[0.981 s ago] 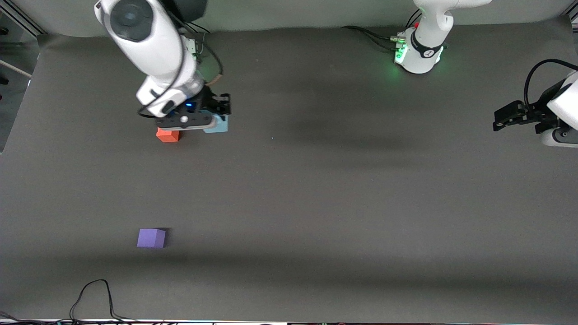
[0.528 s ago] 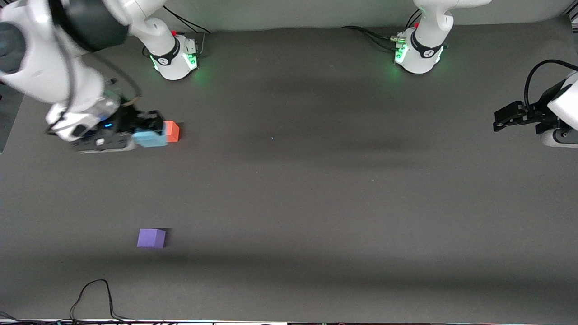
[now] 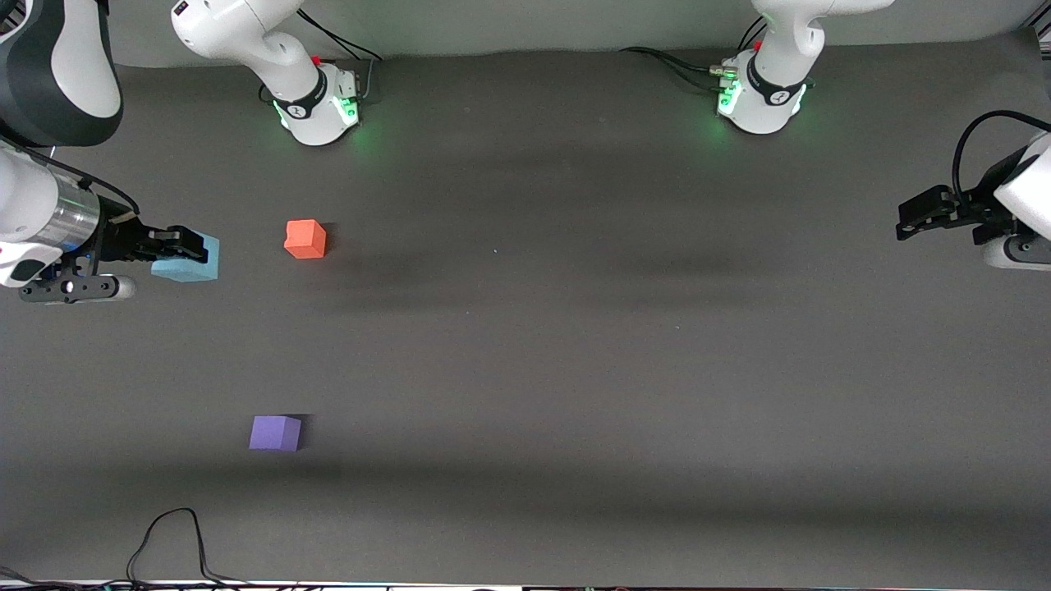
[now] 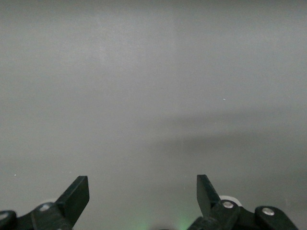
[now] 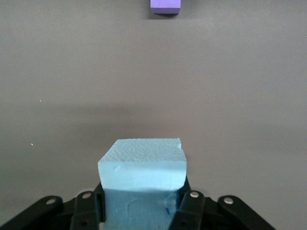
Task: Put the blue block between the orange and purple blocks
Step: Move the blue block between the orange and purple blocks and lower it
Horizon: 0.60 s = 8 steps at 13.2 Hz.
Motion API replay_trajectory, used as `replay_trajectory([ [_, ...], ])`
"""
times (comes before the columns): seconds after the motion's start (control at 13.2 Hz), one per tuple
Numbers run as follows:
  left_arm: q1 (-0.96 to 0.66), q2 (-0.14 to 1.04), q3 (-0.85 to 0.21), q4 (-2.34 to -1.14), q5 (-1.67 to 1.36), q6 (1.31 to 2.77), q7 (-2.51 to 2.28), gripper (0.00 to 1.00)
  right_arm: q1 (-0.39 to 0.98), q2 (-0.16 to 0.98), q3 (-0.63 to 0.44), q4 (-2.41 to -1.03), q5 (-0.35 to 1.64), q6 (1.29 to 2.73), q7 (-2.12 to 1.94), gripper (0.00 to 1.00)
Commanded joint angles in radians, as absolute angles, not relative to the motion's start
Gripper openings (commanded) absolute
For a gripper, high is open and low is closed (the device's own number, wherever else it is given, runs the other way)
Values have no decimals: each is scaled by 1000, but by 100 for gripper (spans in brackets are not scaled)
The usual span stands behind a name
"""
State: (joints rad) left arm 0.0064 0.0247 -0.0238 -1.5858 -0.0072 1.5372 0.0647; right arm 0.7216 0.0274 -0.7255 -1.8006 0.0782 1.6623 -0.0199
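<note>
The blue block [image 3: 190,260] is clamped between the fingers of the right claw [image 3: 182,245], which is held above the grey bench [image 3: 575,345] at the right arm's end. In the right wrist view the block [image 5: 142,175] is seen gripped on two sides by the black fingers [image 5: 188,203], its upper face projecting past their tips.

The orange block [image 3: 305,239] is seen resting on the bench just beside the right claw, toward the left arm's end from it, and is not touched by it. The purple block [image 3: 275,432] lies well apart from the claw, nearer to the front camera than the orange block; it is also caught in the right wrist view [image 5: 165,6], ahead of the held block.

The left claw [image 3: 911,215] is held waiting over the left arm's end of the bench, its fingers [image 4: 74,196] spread apart with nothing between them.
</note>
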Motion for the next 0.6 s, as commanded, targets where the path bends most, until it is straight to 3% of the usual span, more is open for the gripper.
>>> replay_trajectory([
  [0.0,11,18,-31,-1589,8,1546,67,100,741,28,-726,-1955,78,1860,-25,52],
  [0.3,12,18,-29,-1589,8,1548,66,100,738,220,-718,-2063,144,2181,-35,52],
  [0.53,11,21,-29,-1589,8,1548,64,100,738,374,-713,-2080,415,2293,-257,52],
])
